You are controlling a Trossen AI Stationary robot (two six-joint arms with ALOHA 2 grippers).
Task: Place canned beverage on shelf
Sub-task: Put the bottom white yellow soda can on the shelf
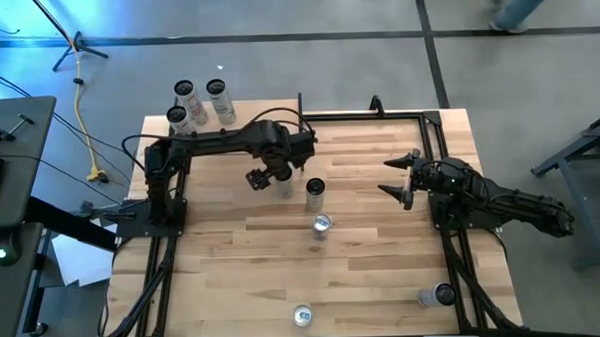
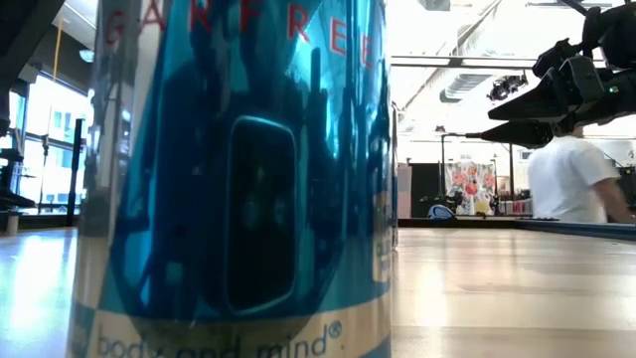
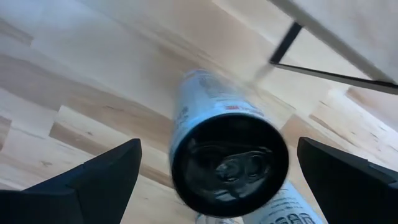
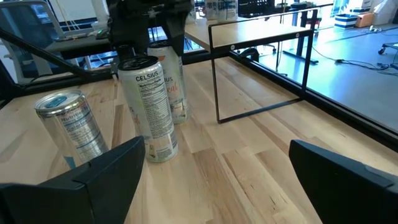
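Several canned beverages stand on the plank table. My left gripper (image 1: pixel 270 180) hangs open, pointing down over one upright can (image 3: pixel 227 158) with a dark top. Its fingers stand wide on either side of that can's top and touch nothing. A Celsius can (image 4: pixel 149 106) stands close beside it, and a silver can (image 4: pixel 65 127) stands nearer the table's front. The shelf (image 4: pixel 261 25), a pale board on thin black posts, stands at the far left with three cans (image 1: pixel 193 100) on it. My right gripper (image 1: pixel 385 178) waits open at the right, pointing level toward the cans.
Another can (image 1: pixel 303 314) stands at the near edge, filling the low view (image 2: pixel 238 169). One can (image 1: pixel 437 296) lies on its side at the near right. A black metal frame (image 1: pixel 378 114) runs along the far right edge. A person in a white shirt (image 2: pixel 571 179) is beyond the table.
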